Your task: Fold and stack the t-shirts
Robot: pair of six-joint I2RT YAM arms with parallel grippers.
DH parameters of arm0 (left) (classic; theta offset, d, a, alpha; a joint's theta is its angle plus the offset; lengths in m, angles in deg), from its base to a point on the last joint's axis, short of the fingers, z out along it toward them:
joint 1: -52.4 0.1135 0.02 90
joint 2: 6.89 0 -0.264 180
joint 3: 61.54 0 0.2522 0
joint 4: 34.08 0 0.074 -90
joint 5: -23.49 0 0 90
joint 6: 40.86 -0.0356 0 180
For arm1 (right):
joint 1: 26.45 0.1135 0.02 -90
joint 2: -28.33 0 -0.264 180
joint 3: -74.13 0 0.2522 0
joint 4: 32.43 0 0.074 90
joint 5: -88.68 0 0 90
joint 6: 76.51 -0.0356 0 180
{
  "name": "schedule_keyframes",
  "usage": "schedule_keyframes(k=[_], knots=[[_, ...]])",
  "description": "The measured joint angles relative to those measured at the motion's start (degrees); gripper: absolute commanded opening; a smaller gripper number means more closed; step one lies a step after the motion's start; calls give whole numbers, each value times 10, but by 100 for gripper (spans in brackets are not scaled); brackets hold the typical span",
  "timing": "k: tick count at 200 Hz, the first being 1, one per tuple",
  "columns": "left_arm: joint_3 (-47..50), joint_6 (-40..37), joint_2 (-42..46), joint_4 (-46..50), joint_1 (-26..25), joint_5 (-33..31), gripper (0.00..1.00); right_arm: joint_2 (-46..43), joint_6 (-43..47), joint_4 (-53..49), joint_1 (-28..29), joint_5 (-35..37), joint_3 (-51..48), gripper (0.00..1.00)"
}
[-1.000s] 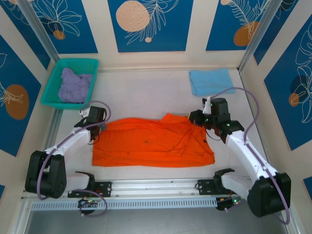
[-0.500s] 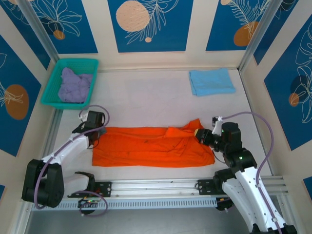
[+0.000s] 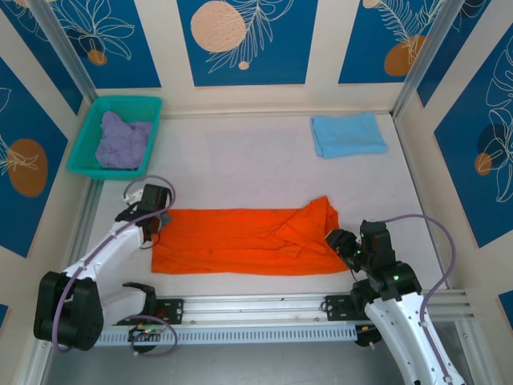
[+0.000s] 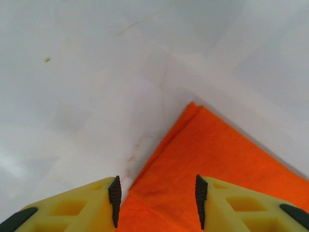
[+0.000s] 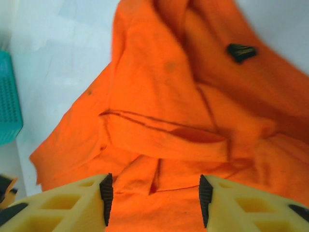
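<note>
Orange t-shirt (image 3: 240, 241); light blue t-shirt (image 3: 347, 134); lavender t-shirt (image 3: 122, 143); teal basket (image 3: 85, 138).

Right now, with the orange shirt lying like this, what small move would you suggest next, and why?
I would probably smooth the bunched right end first. The left gripper and right gripper both stand open with nothing pinched, and the orange shirt lies as a long band, flat at left but rumpled at right.

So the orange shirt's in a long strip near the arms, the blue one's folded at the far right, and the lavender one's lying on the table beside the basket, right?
Not quite. The top external view shows the lavender shirt bunched up inside the teal basket, not beside it. The rest holds: the orange shirt is in a long strip near the arms, and the blue shirt is folded at the far right.
</note>
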Motion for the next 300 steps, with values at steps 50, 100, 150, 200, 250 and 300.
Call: schedule_keyframes(k=[50, 100, 150, 200, 250, 300], knots=[[-95, -58, -100, -17, -83, 47, 33, 227, 45, 59, 5, 10, 76, 27], [-139, -71, -264, -32, -89, 53, 30, 572, 117, 141, 23, 19, 245, 19], [-176, -63, -334, -45, -59, 17, 28, 772, 130, 172, -14, 13, 340, 19], [-203, -30, -359, -31, -38, -8, 26, 837, 109, 181, -82, -20, 365, 23], [-204, -9, -359, -24, -35, -14, 34, 851, 84, 198, -130, -69, 377, 42], [-204, -19, -332, -17, -32, 9, 56, 783, 88, 208, -139, -68, 351, 54]])
